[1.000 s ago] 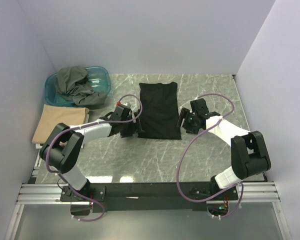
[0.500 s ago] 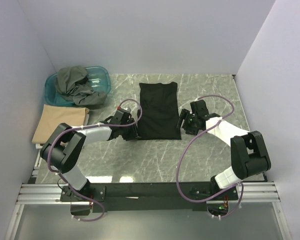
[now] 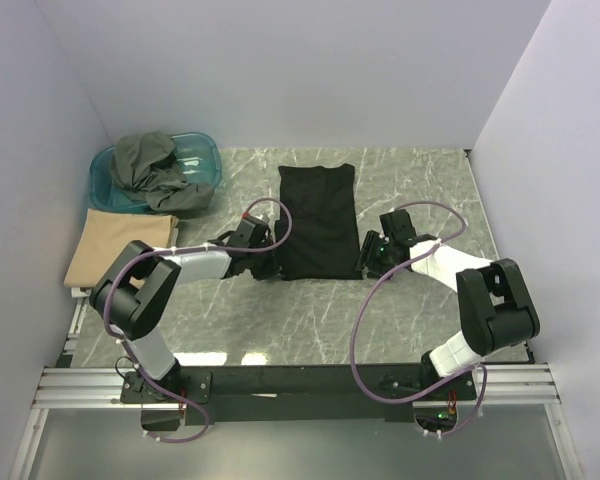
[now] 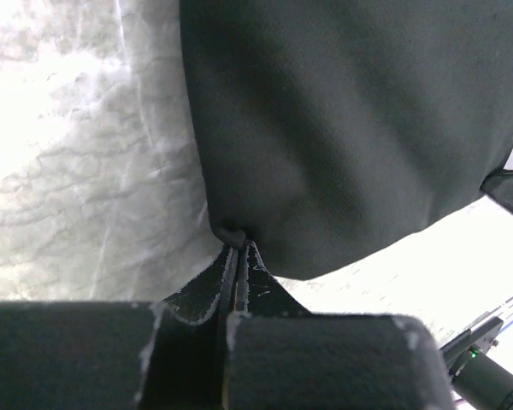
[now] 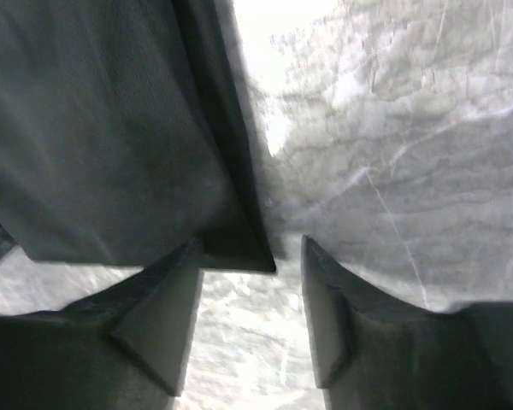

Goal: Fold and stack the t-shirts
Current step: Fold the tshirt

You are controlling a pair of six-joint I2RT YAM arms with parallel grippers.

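Progress: approx a third in, by my read. 1 tee looks done, 1 mid-fold, 1 not begun.
Done (judged): tan tee [image 3: 115, 255] lies flat as a neat rectangle at the desk's [image 3: 280, 320] left edge. Looks folded, prob the stack base.
In hand: black tee [image 3: 318, 220], mid-desk, btwn the two arms. Already narrowed to a long strip running near-to-far, no sleeves sticking out.
Left to do: fold the black strip's length down, move it onto the tan one, then do the grey-olive tee [image 3: 150, 170].
Grey-olive tee: crumpled heap in and over the teal tub [image 3: 205, 150], far-left corner. Not spread, not folded.
Left end effector [image 4: 238, 252]: closed, pinching the black tee's near-left corner. Small pucker of cloth bunched at the tips, rest of the hem lying on the desk.
Right end effector [image 5: 248, 282]: jaws apart, straddling the near-right corner. Cloth corner sits btwn the fingers, no pinch on it yet.
Black tee look: matte, soft, mostly smooth w/ faint ripples. Right wrist view shows a doubled layer along the right edge, so side folds are in.
Next (judged): right needs to close on its corner before both lift the near hem toward the far end.
Risk: a lift w/ only one corner held would skew the strip.
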